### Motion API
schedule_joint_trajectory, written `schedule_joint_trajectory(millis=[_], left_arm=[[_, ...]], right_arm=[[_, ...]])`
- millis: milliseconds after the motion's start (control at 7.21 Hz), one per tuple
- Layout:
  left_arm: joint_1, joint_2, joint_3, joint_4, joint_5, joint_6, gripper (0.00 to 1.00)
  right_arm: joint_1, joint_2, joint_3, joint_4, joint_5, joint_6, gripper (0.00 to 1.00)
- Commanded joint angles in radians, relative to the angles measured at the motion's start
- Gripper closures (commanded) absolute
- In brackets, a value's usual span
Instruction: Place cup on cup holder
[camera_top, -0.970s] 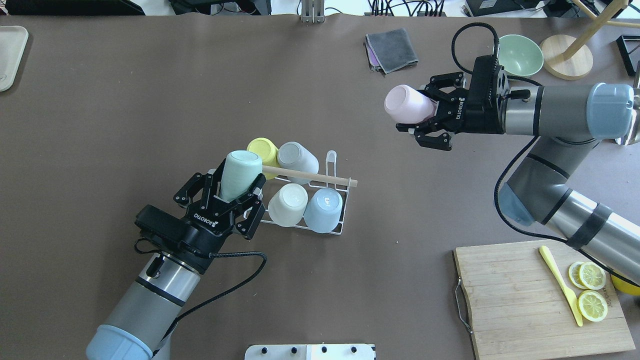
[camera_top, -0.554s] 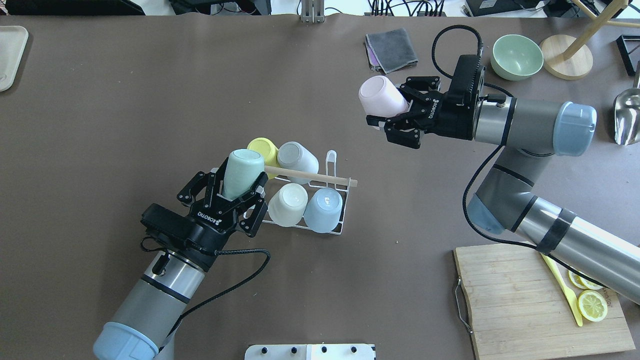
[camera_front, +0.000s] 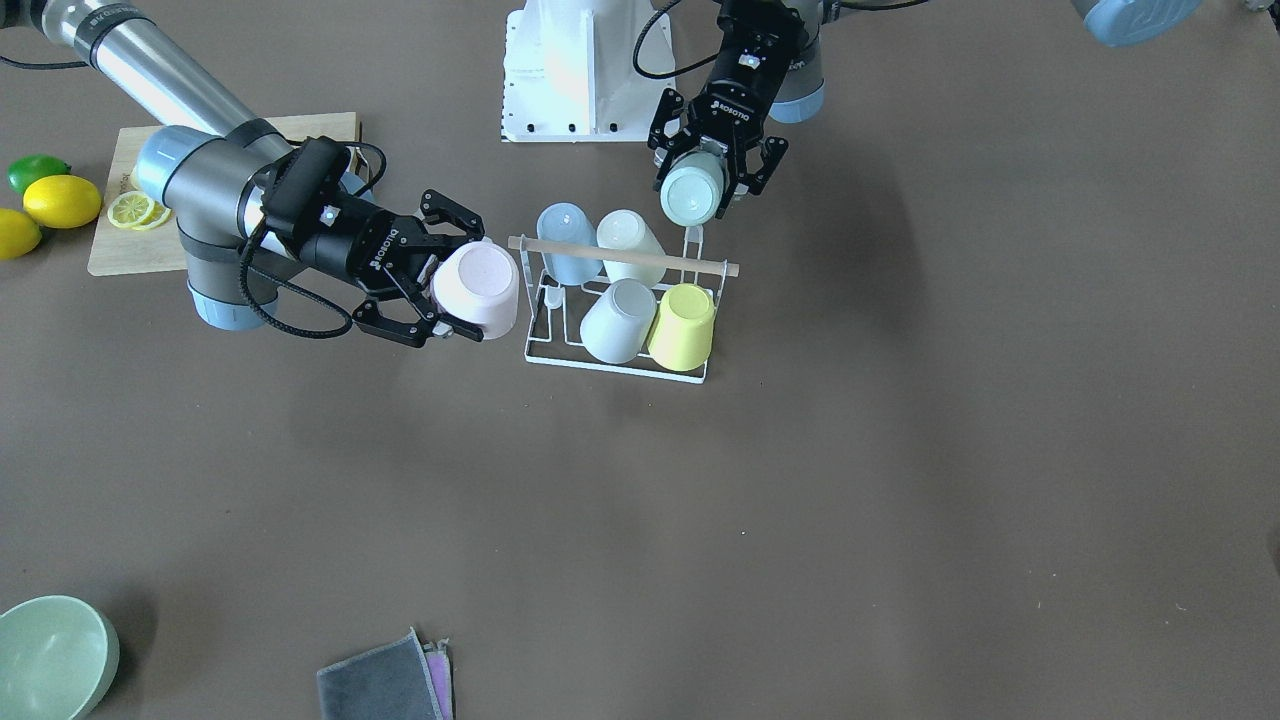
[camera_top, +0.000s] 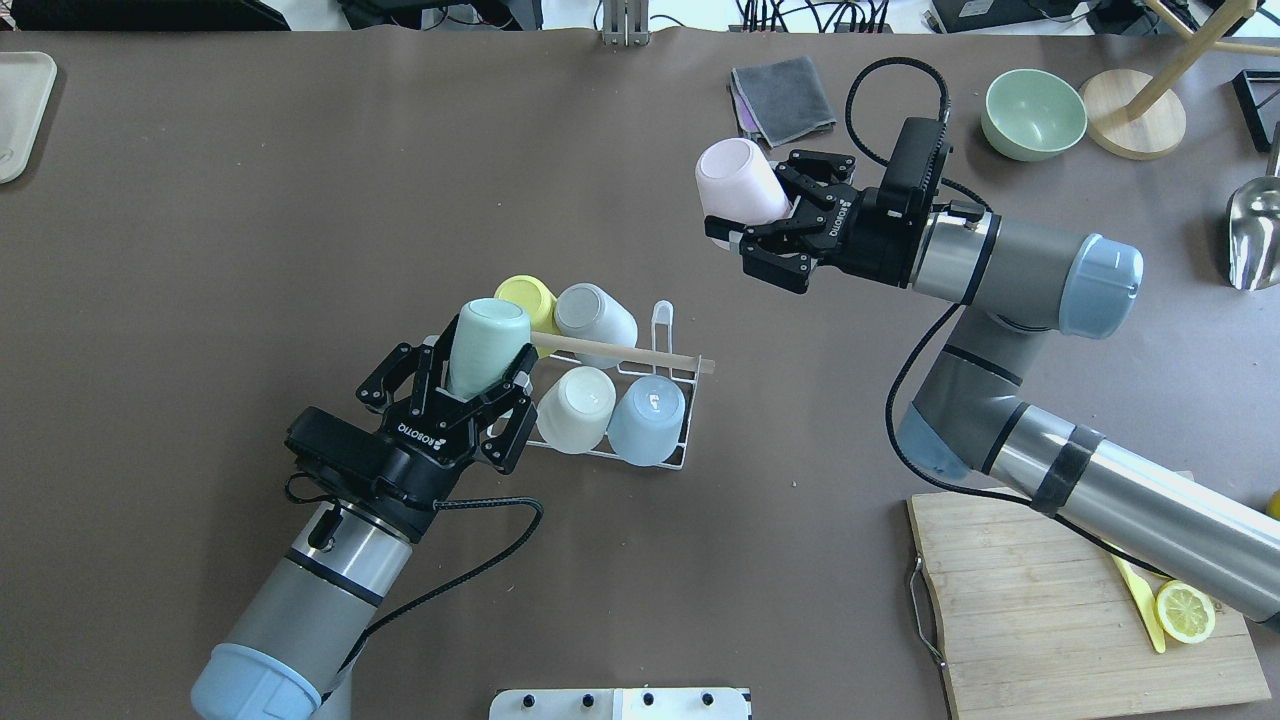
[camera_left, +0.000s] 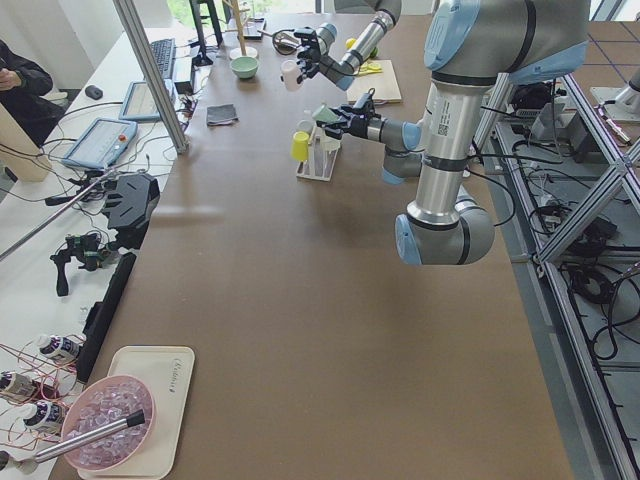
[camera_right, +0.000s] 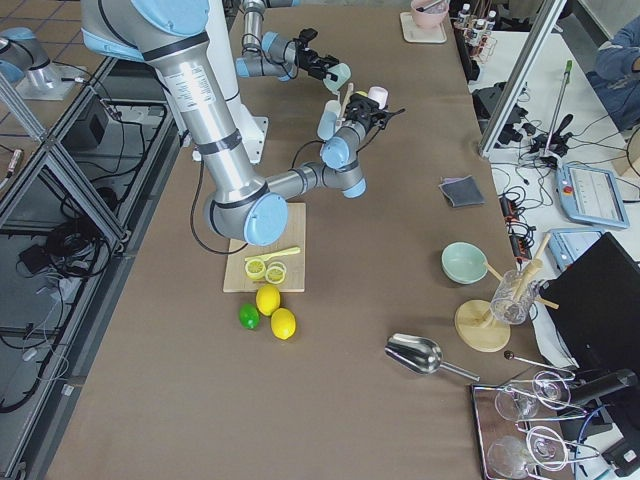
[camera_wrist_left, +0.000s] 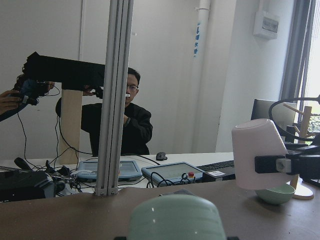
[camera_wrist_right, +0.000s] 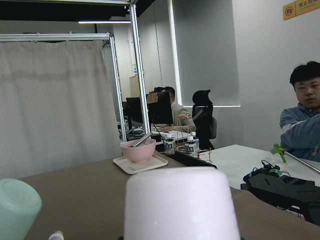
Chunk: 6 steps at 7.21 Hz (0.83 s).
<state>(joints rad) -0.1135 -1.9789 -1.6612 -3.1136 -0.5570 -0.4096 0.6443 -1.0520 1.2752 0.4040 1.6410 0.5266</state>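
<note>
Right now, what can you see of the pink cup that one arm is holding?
The pink cup is a plain, pale pink tumbler without a handle, smooth and matte like plastic, slightly tapered with a rounded base. It is upside down, closed base uppermost, its mouth hidden. The right end effector grips its sides and holds it in the air above the table, close to one end of the rack but apart from it. Nothing else touches it.

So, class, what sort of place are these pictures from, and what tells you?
Probably a robotics lab, not a kitchen: a left arm and right arm work over one table, an operator is behind tablets, and an aluminium frame post stands at the table's edge.
</note>
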Motion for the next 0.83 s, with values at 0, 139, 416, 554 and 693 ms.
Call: schedule_joint_trajectory(millis=[0, 139, 416, 554, 693], left_arm=[[0.000, -0.003, 0.015, 0.000, 0.002, 0.000, 1.00], [0.000, -0.001, 0.017, 0.000, 0.002, 0.000, 1.00], [-0.002, -0.003, 0.023, -0.002, 0.002, 0.000, 1.00], [-0.005, -0.003, 0.024, -0.002, 0.002, 0.000, 1.00], [-0.006, -0.003, 0.024, -0.002, 0.002, 0.000, 1.00]], right_arm=[[-0.035, 0.027, -0.017, 0.035, -0.023, 0.000, 1.00], [-0.066, 0.047, -0.036, 0.041, -0.023, 0.000, 1.00], [-0.113, 0.090, -0.103, 0.084, -0.026, -0.037, 1.00], [-0.124, 0.089, -0.106, 0.084, -0.026, -0.084, 1.00], [-0.132, 0.084, -0.111, 0.084, -0.024, -0.117, 1.00]])
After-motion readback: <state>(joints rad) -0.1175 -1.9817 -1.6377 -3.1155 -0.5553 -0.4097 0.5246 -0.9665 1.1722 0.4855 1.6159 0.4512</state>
